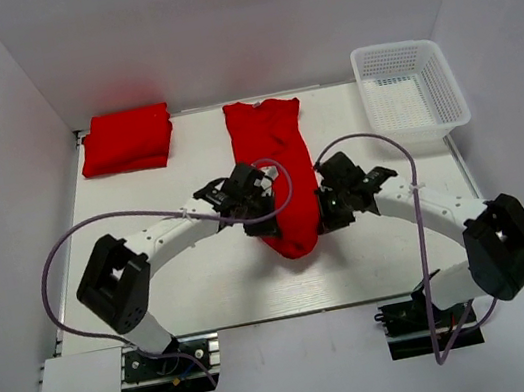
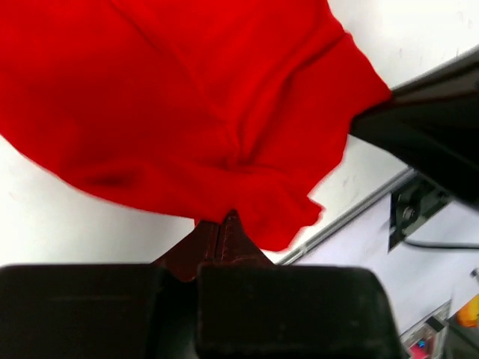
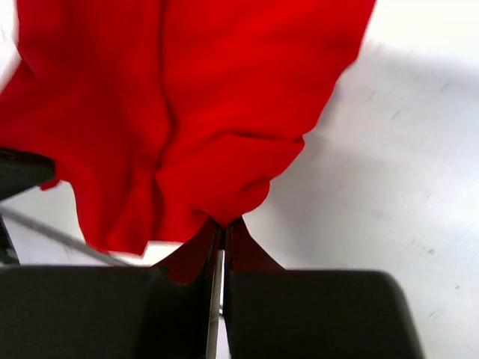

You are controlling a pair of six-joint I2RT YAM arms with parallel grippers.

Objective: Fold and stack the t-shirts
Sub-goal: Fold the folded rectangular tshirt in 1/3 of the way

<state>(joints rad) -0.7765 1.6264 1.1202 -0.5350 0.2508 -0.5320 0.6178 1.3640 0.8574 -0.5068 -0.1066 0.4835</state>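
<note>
A red t-shirt [image 1: 270, 154] lies folded lengthwise into a narrow strip in the table's middle, collar toward the back. My left gripper [image 1: 253, 189] is shut on its left edge [image 2: 232, 179], and my right gripper [image 1: 327, 200] is shut on its right edge [image 3: 217, 172]. Both hold the near part of the shirt lifted, so its lower end hangs in a rounded fold [image 1: 293, 241]. A second red t-shirt [image 1: 126, 140] lies folded at the back left.
A white mesh basket [image 1: 411, 88] stands at the back right. White walls close in the table on the left, back and right. The table's near edge [image 2: 352, 217] shows in the left wrist view.
</note>
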